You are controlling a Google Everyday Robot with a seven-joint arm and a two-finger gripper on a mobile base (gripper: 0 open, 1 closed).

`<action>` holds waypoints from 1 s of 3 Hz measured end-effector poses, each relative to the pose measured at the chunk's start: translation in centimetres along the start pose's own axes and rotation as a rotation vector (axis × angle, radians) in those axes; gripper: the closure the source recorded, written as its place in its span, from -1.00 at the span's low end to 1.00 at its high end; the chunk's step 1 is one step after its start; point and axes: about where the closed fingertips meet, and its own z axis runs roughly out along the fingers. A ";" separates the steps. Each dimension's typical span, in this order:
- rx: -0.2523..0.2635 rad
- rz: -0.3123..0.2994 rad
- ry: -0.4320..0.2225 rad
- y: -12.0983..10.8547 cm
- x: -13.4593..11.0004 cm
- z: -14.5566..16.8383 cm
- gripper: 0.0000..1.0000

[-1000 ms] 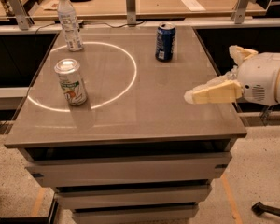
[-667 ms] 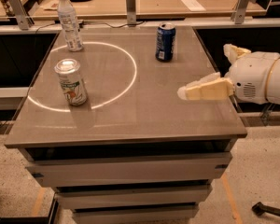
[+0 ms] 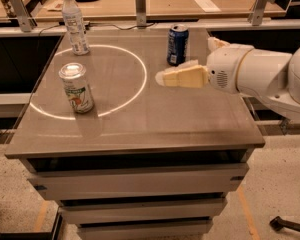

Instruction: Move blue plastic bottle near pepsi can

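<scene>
My claw [image 3: 165,77] hangs by the pepsi can [image 3: 178,45]; blue plastic bottle [image 3: 74,24] stands upright at the table's [image 3: 190,124] far-left corner. The claw's wide open.

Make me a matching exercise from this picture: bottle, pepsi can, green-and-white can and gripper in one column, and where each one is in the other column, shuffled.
1. bottle
2. pepsi can
3. green-and-white can
4. gripper

A. inside the light ring, near its front
B. above the table, reaching in from the right
C. table's back left corner
D. near the back edge, right of the ring

Pairs: 1-C, 2-D, 3-A, 4-B
</scene>
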 end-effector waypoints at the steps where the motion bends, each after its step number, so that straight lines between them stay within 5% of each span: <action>1: -0.018 -0.019 0.002 0.6 -2.3 3.7 -1.00; 2: -0.034 -0.054 0.031 0.5 -3.3 8.1 -1.00; 3: -0.102 -0.107 0.055 2.3 -5.1 15.4 -1.00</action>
